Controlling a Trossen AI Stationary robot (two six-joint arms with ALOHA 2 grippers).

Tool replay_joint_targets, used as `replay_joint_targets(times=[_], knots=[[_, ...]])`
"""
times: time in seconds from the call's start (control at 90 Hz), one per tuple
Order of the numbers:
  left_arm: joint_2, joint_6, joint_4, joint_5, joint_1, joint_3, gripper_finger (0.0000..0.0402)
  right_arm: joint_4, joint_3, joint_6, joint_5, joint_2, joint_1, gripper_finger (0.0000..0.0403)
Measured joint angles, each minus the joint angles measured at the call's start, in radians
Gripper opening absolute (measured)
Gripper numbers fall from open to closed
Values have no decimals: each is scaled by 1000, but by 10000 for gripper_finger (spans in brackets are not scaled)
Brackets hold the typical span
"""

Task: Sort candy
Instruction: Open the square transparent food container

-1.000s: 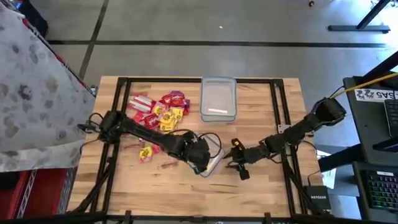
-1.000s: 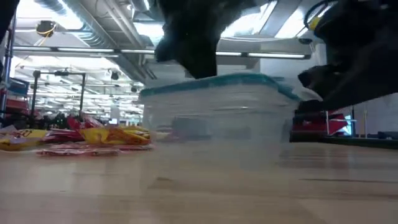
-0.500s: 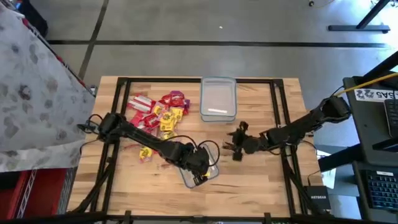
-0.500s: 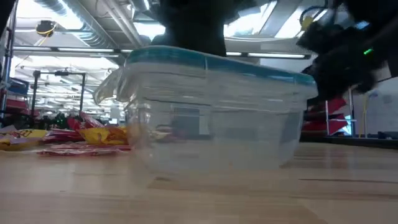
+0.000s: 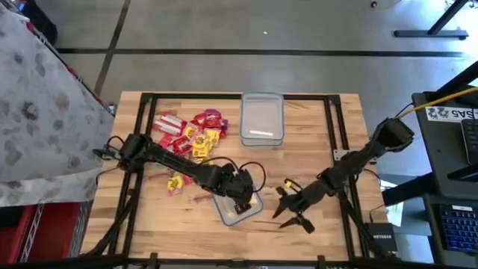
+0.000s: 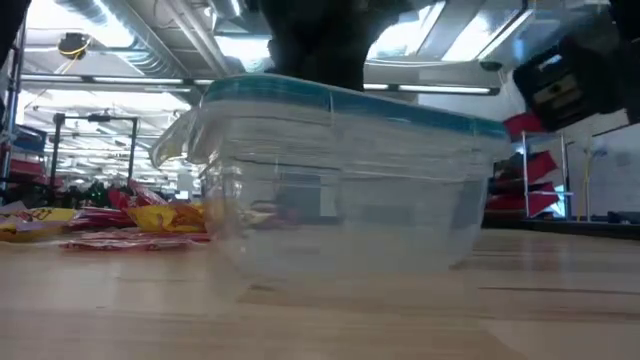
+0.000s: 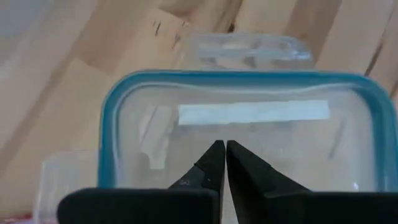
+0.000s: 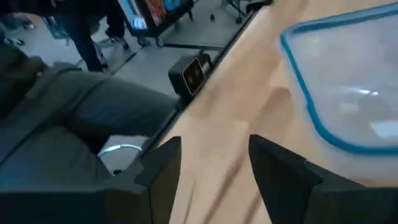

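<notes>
Red, yellow and a few magenta candy wrappers; a clear tub with a teal-rimmed lid; pale wood tabletop with black frame bars.

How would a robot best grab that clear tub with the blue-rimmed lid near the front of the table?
Probably by the lidded tub's protruding lid tab or across its narrow width, coming from above. Its lid is flat and smooth; the left pincer rests shut on it. The right pincer hangs open beside it.

The left hand hides much of the lidded tub.
</notes>
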Motion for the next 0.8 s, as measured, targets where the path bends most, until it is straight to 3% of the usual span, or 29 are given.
replay_joint_targets(times=[0.144,0.244,0.4,0.522,0.633,0.8], knots=[[-3,10,-14,119,-3,11,0,-16,93,-7,45,125,-9,177],[5,-16,-7,163,-17,11,0,-88,142,-9,158,168,-9,177],[33,-28,0,164,-47,10,0,-285,151,23,397,132,-7,177],[61,-27,32,140,-56,14,0,-466,151,49,523,41,-6,177],[81,-27,78,90,-53,16,0,-485,117,43,472,-8,-7,177],[97,-13,160,37,-43,15,0,-213,-7,68,333,31,-6,177]])
